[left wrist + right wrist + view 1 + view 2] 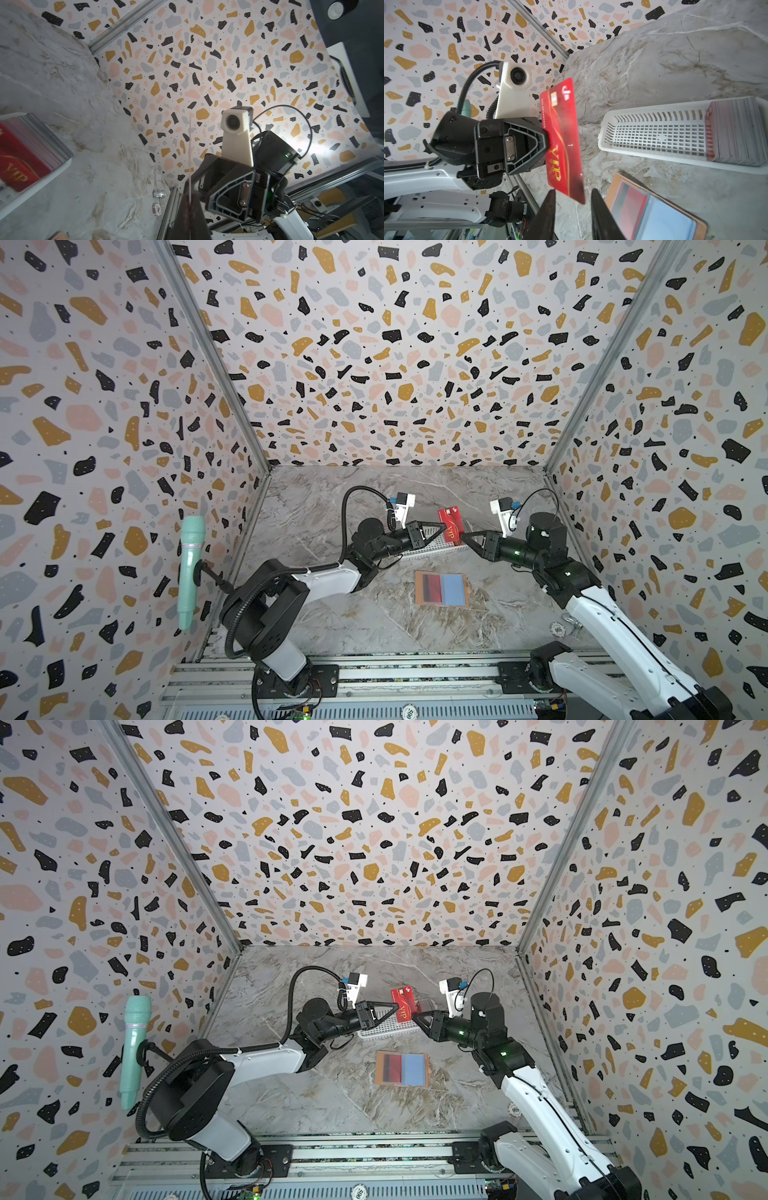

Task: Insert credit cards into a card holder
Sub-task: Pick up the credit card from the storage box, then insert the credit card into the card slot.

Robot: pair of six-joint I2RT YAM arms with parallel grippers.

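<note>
Counting showed two grippers, one white slotted basket (654,133), one card holder (453,590) and two single cards. The left gripper (444,526) clenched one red VIP card (562,141) upright by the basket; the right gripper (464,536) stood released beside it. A second card (432,589) sat in the open card holder on the table (316,510). The basket's stack of cards (737,133) was too tight to count.

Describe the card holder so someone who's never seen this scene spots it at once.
On the marble tabletop, find the white slotted basket near its middle. Just nearer the front rail lies the card holder, opened flat. It alone has a tan border framing one red half and one pale blue half.
</note>
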